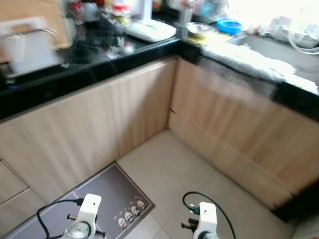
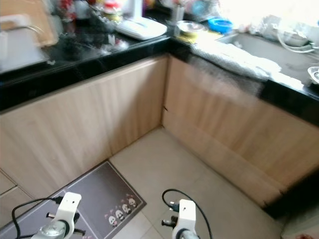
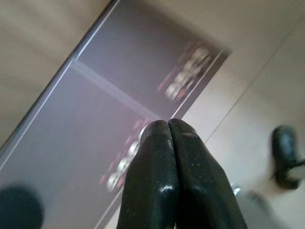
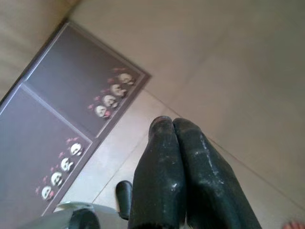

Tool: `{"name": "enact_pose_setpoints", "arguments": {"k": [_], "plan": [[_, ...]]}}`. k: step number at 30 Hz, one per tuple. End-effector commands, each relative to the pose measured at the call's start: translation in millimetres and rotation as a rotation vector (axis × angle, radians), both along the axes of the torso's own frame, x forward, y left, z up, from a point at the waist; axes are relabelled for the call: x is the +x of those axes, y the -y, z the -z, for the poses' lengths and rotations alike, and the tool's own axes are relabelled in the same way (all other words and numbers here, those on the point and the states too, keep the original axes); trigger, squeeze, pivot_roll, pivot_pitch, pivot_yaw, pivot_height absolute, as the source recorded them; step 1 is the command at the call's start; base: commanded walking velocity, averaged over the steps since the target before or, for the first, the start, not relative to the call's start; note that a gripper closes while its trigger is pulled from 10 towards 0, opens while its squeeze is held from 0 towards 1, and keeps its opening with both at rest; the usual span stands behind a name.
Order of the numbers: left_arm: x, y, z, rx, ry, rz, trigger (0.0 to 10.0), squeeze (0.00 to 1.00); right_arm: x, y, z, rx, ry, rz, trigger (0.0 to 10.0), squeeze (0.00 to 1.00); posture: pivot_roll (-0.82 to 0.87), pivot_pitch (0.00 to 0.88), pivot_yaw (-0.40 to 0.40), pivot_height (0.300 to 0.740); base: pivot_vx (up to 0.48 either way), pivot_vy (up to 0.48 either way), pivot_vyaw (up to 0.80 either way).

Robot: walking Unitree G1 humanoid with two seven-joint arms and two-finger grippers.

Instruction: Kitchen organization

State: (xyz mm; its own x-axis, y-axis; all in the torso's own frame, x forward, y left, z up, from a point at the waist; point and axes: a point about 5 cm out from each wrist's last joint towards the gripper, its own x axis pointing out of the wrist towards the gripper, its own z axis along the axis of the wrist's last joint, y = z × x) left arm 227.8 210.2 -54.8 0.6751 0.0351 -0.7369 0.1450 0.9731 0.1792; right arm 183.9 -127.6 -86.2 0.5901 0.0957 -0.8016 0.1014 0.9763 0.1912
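A black L-shaped countertop (image 1: 99,59) wraps the kitchen corner above light wooden cabinet doors (image 1: 134,109). On it stand a white flat appliance (image 1: 149,30), a steel bowl (image 1: 199,29), a blue bowl (image 1: 229,25) and several blurred jars. Both silver arms hang low over the floor, the left arm (image 1: 84,216) above the mat and the right arm (image 1: 204,219) above the tiles. In the wrist views my left gripper (image 3: 168,123) and my right gripper (image 4: 172,121) are shut with nothing between the fingers.
A dark floor mat (image 1: 107,191) with small panda prints lies before the left cabinets. Beige floor tiles (image 1: 184,169) fill the corner. A wooden cutting board (image 1: 35,20) leans at the back left. A sink (image 1: 289,55) and crumpled cloth (image 1: 249,57) sit on the right counter.
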Motion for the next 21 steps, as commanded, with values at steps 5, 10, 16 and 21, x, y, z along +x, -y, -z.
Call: {"name": "enact_pose_setpoints", "arguments": {"k": [5,10,16,21], "plan": [[-4.0,-2.5,2.3,0.006,-0.019,-0.005,10.0,0.0,5.7,0.8,-2.8,-0.006,0.016,0.005,10.0,0.0,0.09,0.0,-0.031,0.74,0.0,0.0,-0.64],[-3.5,-2.4,2.0,0.004,-0.018,-0.007,10.0,0.0,6.0,1.0,-3.0,-0.006,0.019,0.008,10.0,0.0,0.09,0.0,-0.032,0.74,0.158,0.0,-0.61],[-1.5,-2.3,0.7,0.006,-0.013,0.002,10.0,0.0,7.6,1.0,-4.1,-0.006,0.034,0.011,10.0,0.0,0.06,0.0,-0.037,0.74,0.301,0.0,0.0],[-1.0,-1.9,0.5,0.004,-0.012,0.002,10.0,0.0,6.7,2.6,-3.6,-0.019,0.033,0.02,10.0,0.0,0.04,0.0,-0.038,0.74,0.322,0.0,0.0]]}}
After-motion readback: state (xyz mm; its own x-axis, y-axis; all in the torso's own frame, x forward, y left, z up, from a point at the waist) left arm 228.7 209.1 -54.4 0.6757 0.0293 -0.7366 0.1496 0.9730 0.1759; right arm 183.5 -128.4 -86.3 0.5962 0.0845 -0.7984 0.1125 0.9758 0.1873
